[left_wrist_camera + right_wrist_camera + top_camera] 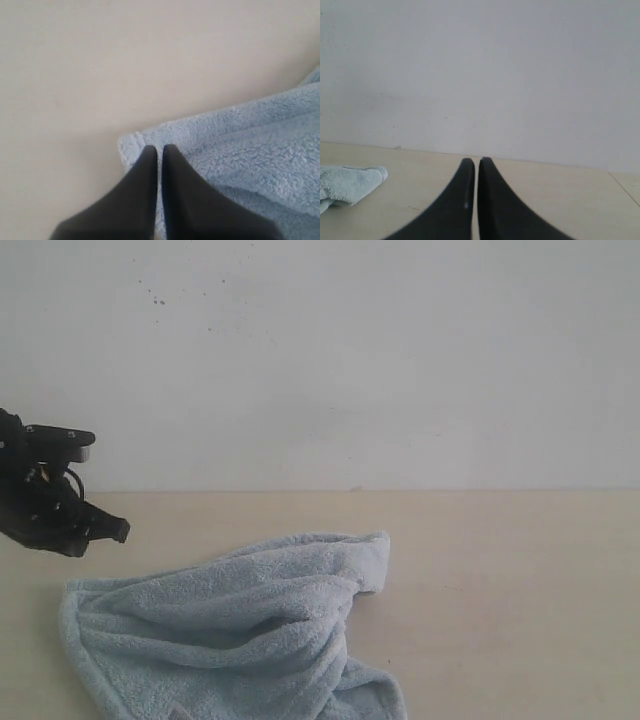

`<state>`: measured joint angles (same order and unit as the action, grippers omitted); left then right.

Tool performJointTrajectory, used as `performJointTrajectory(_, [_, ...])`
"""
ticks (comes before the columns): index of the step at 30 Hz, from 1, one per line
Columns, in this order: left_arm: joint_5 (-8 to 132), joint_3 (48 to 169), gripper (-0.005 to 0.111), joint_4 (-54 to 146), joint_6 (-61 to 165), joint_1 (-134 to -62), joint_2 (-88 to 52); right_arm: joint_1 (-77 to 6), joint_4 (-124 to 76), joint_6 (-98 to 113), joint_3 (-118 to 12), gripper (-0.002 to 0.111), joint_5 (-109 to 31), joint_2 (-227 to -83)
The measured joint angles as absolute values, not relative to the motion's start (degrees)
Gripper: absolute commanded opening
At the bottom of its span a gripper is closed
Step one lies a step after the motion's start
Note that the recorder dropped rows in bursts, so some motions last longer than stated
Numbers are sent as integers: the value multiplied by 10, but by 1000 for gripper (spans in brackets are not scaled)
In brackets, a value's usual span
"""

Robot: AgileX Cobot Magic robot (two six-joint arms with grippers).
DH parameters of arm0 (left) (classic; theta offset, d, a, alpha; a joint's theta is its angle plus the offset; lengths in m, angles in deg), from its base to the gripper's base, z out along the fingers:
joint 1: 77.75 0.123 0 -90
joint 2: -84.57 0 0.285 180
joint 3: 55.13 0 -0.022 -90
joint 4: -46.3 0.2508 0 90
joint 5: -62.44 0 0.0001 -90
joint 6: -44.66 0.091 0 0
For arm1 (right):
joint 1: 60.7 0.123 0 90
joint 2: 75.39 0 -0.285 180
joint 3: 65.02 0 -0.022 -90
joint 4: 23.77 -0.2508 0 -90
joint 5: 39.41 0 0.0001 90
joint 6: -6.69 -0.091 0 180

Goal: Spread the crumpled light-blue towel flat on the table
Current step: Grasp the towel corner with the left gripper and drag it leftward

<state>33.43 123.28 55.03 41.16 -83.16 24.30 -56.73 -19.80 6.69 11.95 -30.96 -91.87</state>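
Observation:
The light-blue towel (pixel 230 630) lies crumpled and folded over itself on the beige table (pixel 500 590), at the front left of the exterior view, running off the bottom edge. My left gripper (pixel 118 530) hovers just beyond the towel's far left corner. In the left wrist view its jaws (pixel 160 148) are shut, with only a thin slit between them, above the hemmed corner of the towel (pixel 240 145), and nothing shows held. The right gripper (pixel 476 161) is shut and empty over bare table (pixel 545 195); it is out of the exterior view. The towel (pixel 347 182) shows far to one side there.
A plain white wall (pixel 350 360) rises along the table's far edge. Bare tabletop stretches to the right of the towel and behind it. The table's right edge (pixel 622 187) shows in the right wrist view.

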Motion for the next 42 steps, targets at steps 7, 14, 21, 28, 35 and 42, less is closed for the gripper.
performJointTrajectory(7, [315,1232,28,550,412,-832,254,-567,-198,67,119,3,-310,-919])
performJointTrajectory(14, [318,1232,52,550,402,-828,273,-567,-198,67,119,3,-310,-919])
performJointTrajectory(21, [326,1232,52,555,386,-823,327,-567,-198,67,119,3,-310,-919])
performJointTrajectory(28, [343,1232,12,557,383,-823,341,-567,-198,67,119,3,-310,-919])
performJointTrajectory(35, [333,1235,4,554,393,-823,342,-567,-198,67,119,3,-310,-919])
performJointTrajectory(42, [317,1233,4,500,433,-824,332,-567,-198,67,119,3,-310,-919])
